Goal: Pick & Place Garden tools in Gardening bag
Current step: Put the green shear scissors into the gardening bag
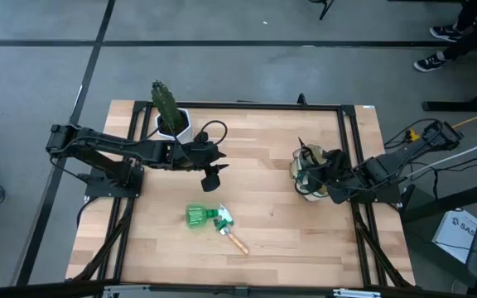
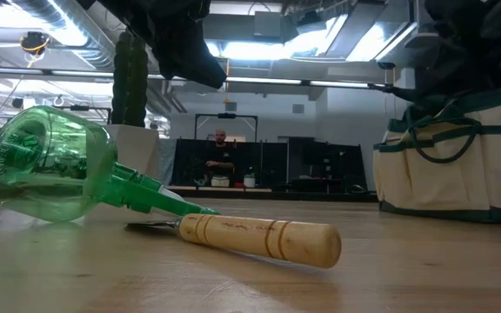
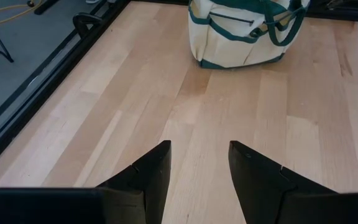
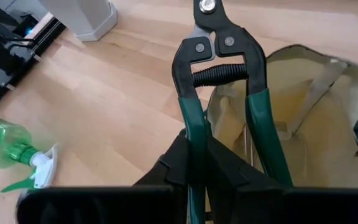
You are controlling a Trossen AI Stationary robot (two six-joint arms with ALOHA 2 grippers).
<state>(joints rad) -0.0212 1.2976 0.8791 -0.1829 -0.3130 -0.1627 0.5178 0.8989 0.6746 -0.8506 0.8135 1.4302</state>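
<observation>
Nearest, the wooden-handled trowel [image 2: 259, 239] and green spray bottle [image 2: 46, 174] lie touching on the bench [image 1: 263, 223], not yet collected. Farther back, the left pincer [image 1: 214, 175] hovers with fingers apart, empty, near the cactus [image 1: 166, 103], likely placed to reach them. Beyond, the right pincer [image 4: 219, 155] is clamped on the pruning shears [image 4: 222, 81], holding them over the gardening bag [image 4: 319, 124], apparently for release inside.
</observation>
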